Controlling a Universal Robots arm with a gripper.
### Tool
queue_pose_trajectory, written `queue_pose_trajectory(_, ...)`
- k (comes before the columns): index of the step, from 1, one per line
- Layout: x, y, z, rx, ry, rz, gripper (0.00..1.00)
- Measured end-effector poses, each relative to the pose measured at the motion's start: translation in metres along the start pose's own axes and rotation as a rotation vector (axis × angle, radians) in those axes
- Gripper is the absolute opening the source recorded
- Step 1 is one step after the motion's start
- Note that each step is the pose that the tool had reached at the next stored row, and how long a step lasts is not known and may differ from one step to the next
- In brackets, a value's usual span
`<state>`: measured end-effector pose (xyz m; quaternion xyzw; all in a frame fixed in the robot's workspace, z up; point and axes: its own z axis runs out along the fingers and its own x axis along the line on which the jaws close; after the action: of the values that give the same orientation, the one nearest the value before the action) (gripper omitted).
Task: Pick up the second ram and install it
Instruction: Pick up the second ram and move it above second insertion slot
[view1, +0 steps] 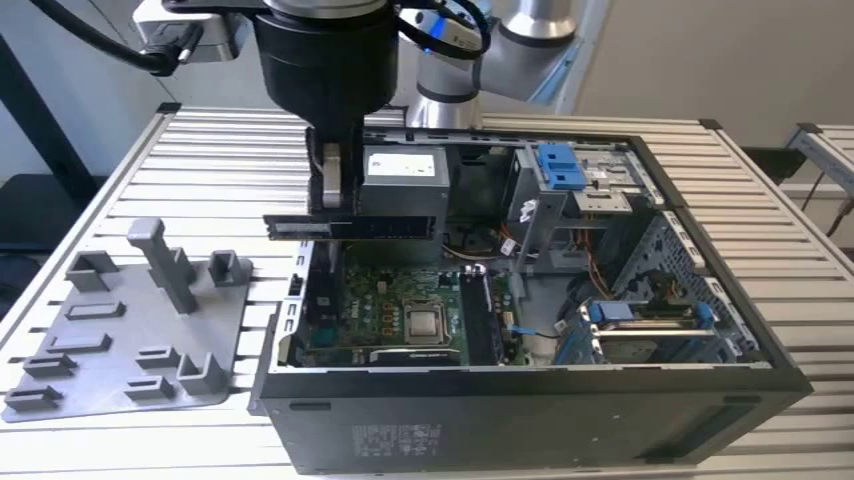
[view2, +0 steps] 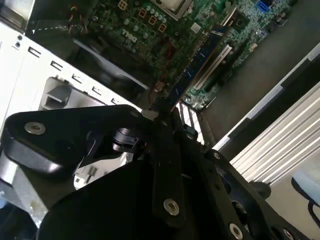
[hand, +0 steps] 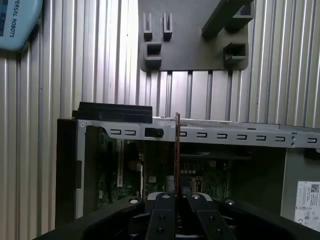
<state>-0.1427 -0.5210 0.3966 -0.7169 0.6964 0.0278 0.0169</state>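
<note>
On the exterior view's left, a grey tray (view1: 120, 350) with several upright posts lies on the slatted metal table (view1: 160, 150). One tall post (view1: 167, 265) stands higher than the others. The tray is beside the black computer case (view1: 534, 420) and does not touch it.

More to the right, the gripper (view1: 334, 212) hangs from the arm above the open case, at the side next to the tray. Its fingers (view1: 330, 185) are clenched on the second ram (view1: 387, 227). The stick is level, on its long edge, and the grip is closer to the end that points toward the tray. It is in the air above the motherboard (view1: 367, 300), not seated in a slot. In the first wrist view the ram (hand: 178, 150) appears edge-on as a thin line rising from between the fingers (hand: 162, 210), crossing the metal rim of the case.

Lower inside the case is the square processor socket (view1: 424, 322). Behind the ram is a grey power supply box (view1: 404, 165), and further right are blue brackets (view1: 561, 165).
</note>
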Motion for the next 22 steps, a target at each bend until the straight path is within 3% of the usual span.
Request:
queue_pose_trajectory(11, 0.0012, -0.0415, -0.0007, -0.0015, 0.0, 0.0, 0.14)
queue_pose_trajectory(22, 0.0026, -0.0898, -0.0015, -0.0039, -0.0001, 0.0, 0.14)
